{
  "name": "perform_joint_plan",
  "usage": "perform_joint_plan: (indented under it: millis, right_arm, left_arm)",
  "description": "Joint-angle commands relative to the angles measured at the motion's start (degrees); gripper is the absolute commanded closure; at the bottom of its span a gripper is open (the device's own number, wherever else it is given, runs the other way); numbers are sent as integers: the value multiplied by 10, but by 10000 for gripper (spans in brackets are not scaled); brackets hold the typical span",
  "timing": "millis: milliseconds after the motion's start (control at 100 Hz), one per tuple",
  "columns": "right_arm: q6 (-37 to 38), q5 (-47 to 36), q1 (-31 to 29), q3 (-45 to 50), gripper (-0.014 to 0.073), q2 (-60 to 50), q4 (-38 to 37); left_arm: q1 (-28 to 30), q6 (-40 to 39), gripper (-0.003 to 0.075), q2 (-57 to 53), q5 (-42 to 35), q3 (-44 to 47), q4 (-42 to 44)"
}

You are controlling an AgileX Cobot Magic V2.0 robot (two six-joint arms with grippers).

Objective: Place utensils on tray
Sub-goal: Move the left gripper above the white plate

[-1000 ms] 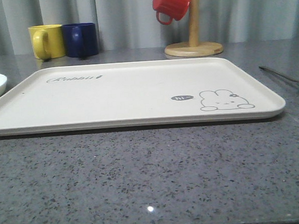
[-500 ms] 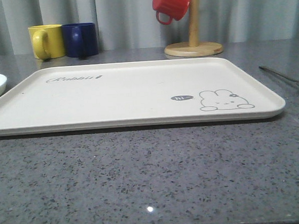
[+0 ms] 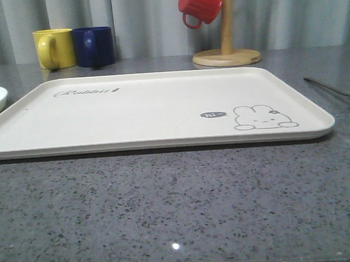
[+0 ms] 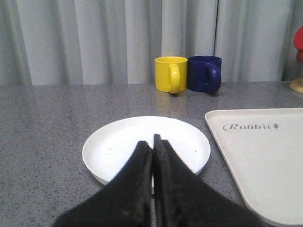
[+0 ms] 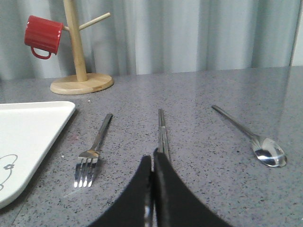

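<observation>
Front view: our tray [image 3: 150, 109] sits bare on the grey worktop [image 3: 180, 208].

Left wrist view: our left pincer [image 4: 152, 142] hangs closed and empty before a white plate [image 4: 118, 142].

Right wrist view: our right pincer [image 5: 152, 161], closed and empty, is nearer; the chopsticks [image 5: 162, 130] run lengthwise straight ahead, between fork [image 5: 94, 146] and spoon [image 5: 251, 137].

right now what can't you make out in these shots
- Chopsticks: right wrist view, near ends hidden behind the right gripper fingers.
- Fork: front view, cut off by the frame edge.
- White plate: left wrist view, near rim hidden by the left gripper.
</observation>
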Motion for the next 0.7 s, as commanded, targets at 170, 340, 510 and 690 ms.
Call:
perform_joint_plan:
  millis: [170,340,510,690]
  right_arm:
    - [-1,-47,-3,2,655,-10,-6]
    - [-1,-47,-3,2,655,-10,-6]
    - [-1,-47,-3,2,655,-10,-6]
    - [-1,-47,-3,2,655,-10,-6]
  left_arm:
    - [-2,-5,737,185,86,-159,4]
    - [0,-5,542,317,105,-235,4]
    - [0,-5,229,448,107,-313,4]
    - [16,-10,225,580,146,-420,1]
